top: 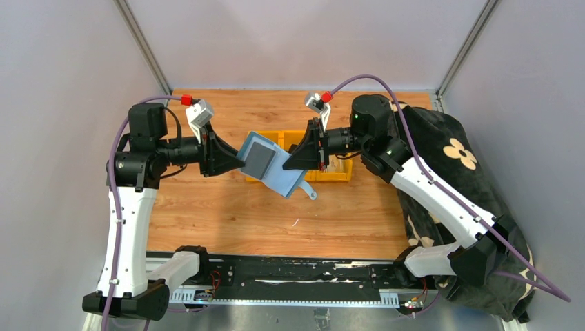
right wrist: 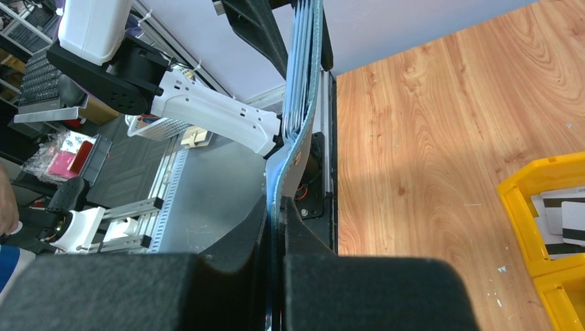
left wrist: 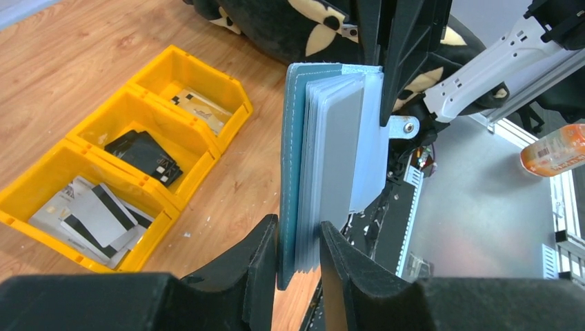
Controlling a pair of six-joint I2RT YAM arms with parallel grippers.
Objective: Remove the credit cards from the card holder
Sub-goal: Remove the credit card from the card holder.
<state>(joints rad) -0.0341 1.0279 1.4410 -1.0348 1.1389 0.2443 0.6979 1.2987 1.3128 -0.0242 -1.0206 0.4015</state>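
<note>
Card holder [top: 276, 169] hangs above the surface [top: 227, 214], between both arms in front of the yellow bins [top: 332, 174]. The left pincer [top: 241, 160] is around its near short edge and the right pincer [top: 286, 165] has the far side.

From the left wrist, the left pincer [left wrist: 299, 255] sits around the cover and the fanned credit cards [left wrist: 338, 152] together. Whether it presses, and how hard, I cannot tell. To do the step well, I judge it should shift so its fingers catch only the cards, not the cover, and then draw straight along the pocket toward itself. The bins [left wrist: 210, 148] below already hold cards.

From the right wrist, the right pincer [right wrist: 276, 241] is clamped on a thin blue flap of the card holder [right wrist: 303, 83]. It should stay firm and motionless as the anchor.
</note>
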